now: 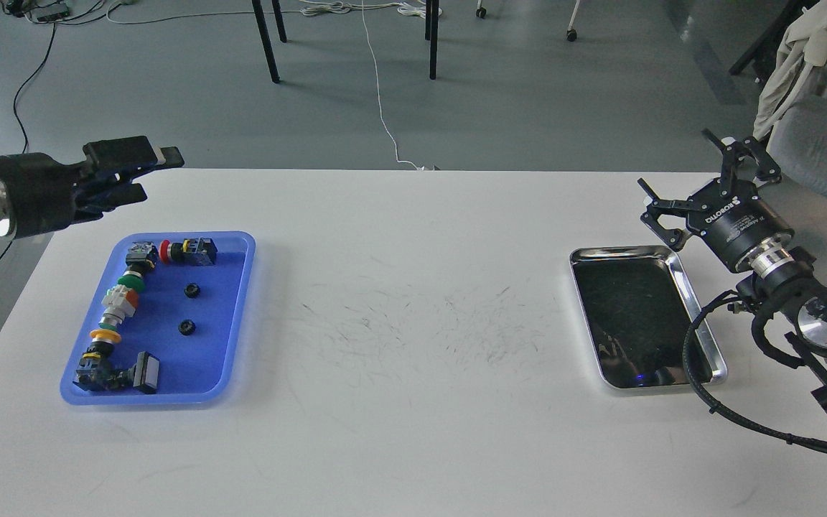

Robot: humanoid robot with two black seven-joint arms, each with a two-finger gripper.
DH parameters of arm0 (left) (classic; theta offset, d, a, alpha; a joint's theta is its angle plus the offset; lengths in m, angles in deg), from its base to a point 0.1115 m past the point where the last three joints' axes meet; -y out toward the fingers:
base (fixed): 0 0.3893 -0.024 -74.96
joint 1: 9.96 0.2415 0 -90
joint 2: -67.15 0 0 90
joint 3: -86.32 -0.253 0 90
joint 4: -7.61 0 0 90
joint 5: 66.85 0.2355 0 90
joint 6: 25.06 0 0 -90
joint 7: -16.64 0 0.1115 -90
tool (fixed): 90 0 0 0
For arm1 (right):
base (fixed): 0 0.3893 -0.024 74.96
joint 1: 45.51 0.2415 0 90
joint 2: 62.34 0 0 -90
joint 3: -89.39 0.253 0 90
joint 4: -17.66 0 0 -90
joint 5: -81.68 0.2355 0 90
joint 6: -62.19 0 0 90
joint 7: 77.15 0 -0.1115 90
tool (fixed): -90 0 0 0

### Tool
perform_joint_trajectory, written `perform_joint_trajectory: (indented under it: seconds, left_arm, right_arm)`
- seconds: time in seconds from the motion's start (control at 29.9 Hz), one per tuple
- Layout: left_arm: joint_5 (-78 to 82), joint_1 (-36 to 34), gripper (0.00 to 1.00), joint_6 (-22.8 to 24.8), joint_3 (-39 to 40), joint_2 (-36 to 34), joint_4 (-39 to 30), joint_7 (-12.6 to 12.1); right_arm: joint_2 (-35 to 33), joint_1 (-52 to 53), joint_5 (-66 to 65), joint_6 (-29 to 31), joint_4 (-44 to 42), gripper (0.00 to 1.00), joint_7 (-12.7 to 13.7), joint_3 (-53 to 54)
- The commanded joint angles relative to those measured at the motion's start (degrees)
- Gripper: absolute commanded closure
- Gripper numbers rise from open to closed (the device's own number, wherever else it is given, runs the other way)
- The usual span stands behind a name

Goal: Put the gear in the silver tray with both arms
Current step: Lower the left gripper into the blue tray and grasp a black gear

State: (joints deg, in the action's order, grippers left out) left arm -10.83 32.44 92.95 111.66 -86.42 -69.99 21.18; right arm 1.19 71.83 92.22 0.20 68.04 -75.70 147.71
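Note:
Two small black gears lie in the blue plastic tray point(205, 352) at the left, one point(192, 290) above the other point(186, 327). The silver tray point(626, 250) sits at the right of the white table, its dark bottom holding nothing. My left gripper point(142, 174) hovers above the table's far left corner, behind the blue tray, its fingers apart and holding nothing. My right gripper point(701, 183) is open wide and empty, just behind and to the right of the silver tray's far corner.
The blue tray also holds a row of coloured push-button switches point(120, 301) along its left side and far end. A black cable point(701, 373) from my right arm loops over the silver tray's right rim. A chair with cloth point(808, 86) stands at the far right.

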Motion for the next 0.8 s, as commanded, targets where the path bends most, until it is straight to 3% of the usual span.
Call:
perform_joint_trajectory:
  seconds: [0.0, 0.13, 0.3, 0.4, 0.64, 0.77]
  left_arm:
    - [8.65, 0.49, 0.02, -0.01, -0.73, 0.64, 0.86, -0.06]
    - [16.02, 0.84, 0.02, -0.01, -5.73, 0.99, 1.66, 0.29]
    - [22.63, 1.11, 0.02, -1.99, -9.86, 5.02, 4.81, 4.59]
    - [22.72, 1.11, 0.02, -2.78, -12.42, 6.87, 7.28, 4.69]
    - [32.99, 1.63, 0.03, -11.64, -17.34, 12.58, 12.81, 5.30]
    - [37.48, 2.07, 0.03, -13.68, -17.87, 15.40, 15.89, 6.44]
  right_arm:
    - [0.37, -0.10, 0.00, 0.00, -0.01, 0.01, -0.04, -0.13]
    - [0.46, -0.37, -0.09, 0.00, -0.10, 0.01, -0.04, -0.22]
    - [0.46, -0.45, -0.09, 0.00, -0.19, 0.01, -0.13, -0.22]
    - [0.46, -0.45, 0.00, 0.00, -0.19, 0.01, -0.22, -0.13]
    - [0.46, -0.54, 0.00, 0.00, -0.01, 0.01, -0.22, -0.31]
    - [0.46, -0.63, 0.00, 0.00, -0.01, 0.01, -0.22, -0.31]
